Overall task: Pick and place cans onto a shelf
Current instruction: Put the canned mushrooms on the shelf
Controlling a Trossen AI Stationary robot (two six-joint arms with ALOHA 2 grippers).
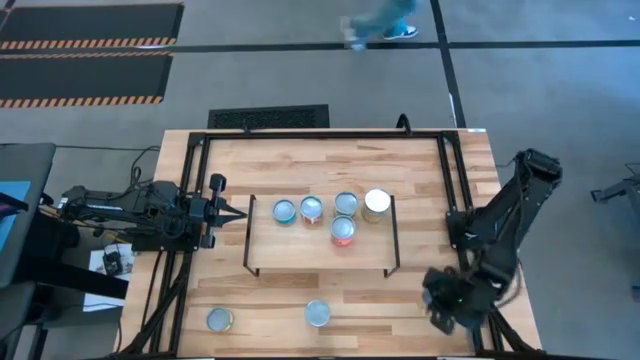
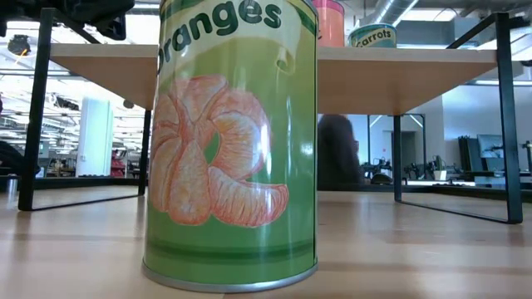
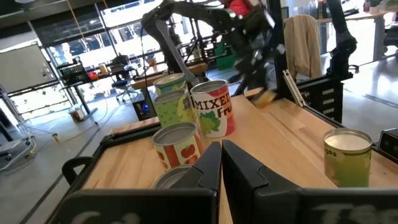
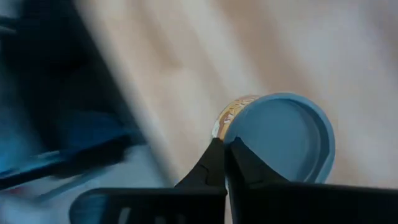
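Observation:
The shelf (image 1: 265, 245) stands mid-table with several cans on top, among them an orange-red one (image 1: 343, 231) and a pale-topped one (image 1: 377, 204). Two more cans stand on the table near its front edge, one at the left (image 1: 219, 320) and a green "Oranges" can (image 1: 317, 313), which fills the low view (image 2: 233, 141). My left gripper (image 1: 240, 213) is shut and level at the shelf's left end, pointing at the cans (image 3: 208, 109). My right gripper (image 1: 440, 308) is shut near the table's front right corner, slanting down. Just past its fingertips (image 4: 224, 144) shows the silver top of a can (image 4: 283, 137). My right gripper's shut fingertips (image 4: 214, 155) show right against the rim of the can's top (image 4: 233, 134), coming at it slanting from above. The picture is blurred, and I cannot tell whether they touch it. Nothing sits between the fingers.
A black metal frame (image 1: 300, 135) runs around the tabletop's back and sides. Bare wood lies between the shelf's near edge and the front of the table. A person's legs (image 1: 385, 25) pass on the floor beyond the far edge.

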